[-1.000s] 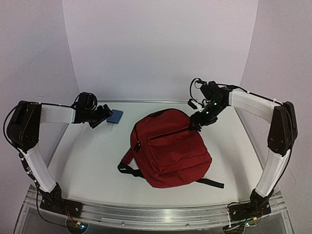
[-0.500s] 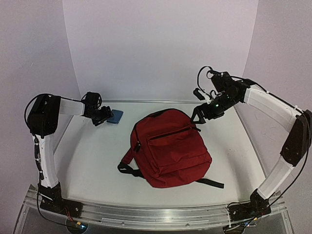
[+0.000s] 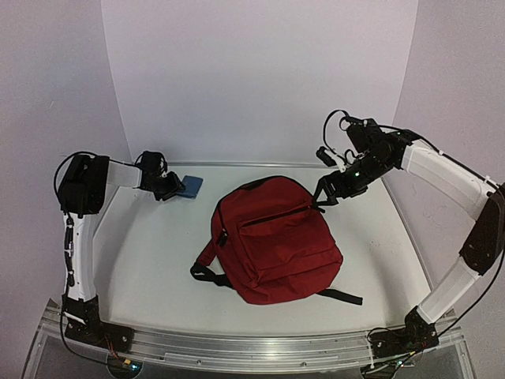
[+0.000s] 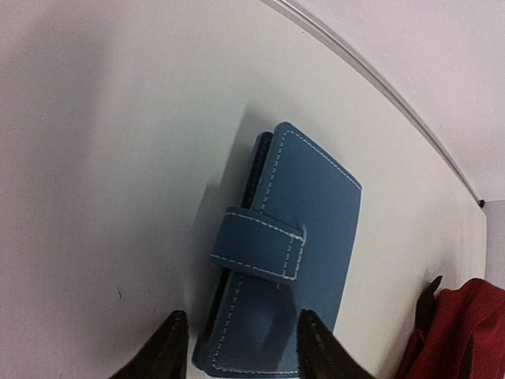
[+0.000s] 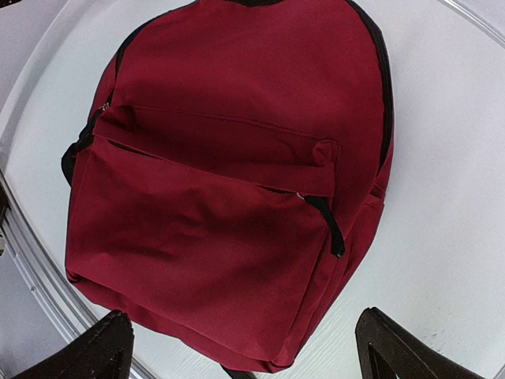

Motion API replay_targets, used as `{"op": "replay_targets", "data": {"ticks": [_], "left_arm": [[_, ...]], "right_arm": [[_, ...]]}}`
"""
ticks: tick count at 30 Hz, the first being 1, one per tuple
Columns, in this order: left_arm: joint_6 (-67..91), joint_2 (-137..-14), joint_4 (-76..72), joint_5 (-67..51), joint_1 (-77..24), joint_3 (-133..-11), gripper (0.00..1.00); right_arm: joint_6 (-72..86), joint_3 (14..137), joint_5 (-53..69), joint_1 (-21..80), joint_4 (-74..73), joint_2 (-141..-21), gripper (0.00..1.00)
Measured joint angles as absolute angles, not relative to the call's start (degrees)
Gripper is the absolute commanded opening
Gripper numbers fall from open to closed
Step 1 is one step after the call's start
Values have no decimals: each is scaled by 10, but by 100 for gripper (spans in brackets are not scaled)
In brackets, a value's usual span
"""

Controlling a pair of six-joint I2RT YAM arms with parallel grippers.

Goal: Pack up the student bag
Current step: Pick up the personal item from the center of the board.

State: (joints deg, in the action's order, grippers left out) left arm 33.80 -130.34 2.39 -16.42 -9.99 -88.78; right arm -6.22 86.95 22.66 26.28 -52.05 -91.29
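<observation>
The student bag, dark red with black straps, lies flat in the middle of the table with its front zip pocket up; the right wrist view shows the student bag from above. A blue wallet with a stitched tab lies at the back left. My left gripper reaches low to the blue wallet. My left gripper has its jaws partly narrowed either side of the wallet's near end, with a slit of table still showing beside the left finger. My right gripper hovers open beside the bag's top right; my right gripper holds nothing.
A black zip pull hangs at the front pocket's corner. Black straps trail from the bag's left side and its near right. The white back wall and a raised metal rim run close behind the wallet.
My left arm has stretched further to the wallet and its jaws have narrowed around it. My right gripper has lifted off the bag's top edge and opened wide.
</observation>
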Motion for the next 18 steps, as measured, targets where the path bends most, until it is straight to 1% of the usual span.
{"op": "replay_targets", "data": {"ticks": [3, 4, 5, 11, 18], "left_arm": [[345, -1312, 14, -180, -94, -889, 7], [350, -1314, 12, -185, -93, -889, 2], [355, -1316, 8, -189, -91, -889, 0], [366, -1310, -37, -203, -88, -861, 0], [376, -1239, -62, -219, -88, -770, 0]], "right_arm": [[-62, 868, 228, 263, -522, -913, 98], [-62, 868, 228, 263, -523, -913, 98], [-62, 868, 230, 263, -523, -913, 98], [-62, 868, 243, 263, -524, -913, 98], [-54, 883, 274, 263, -527, -923, 98]]}}
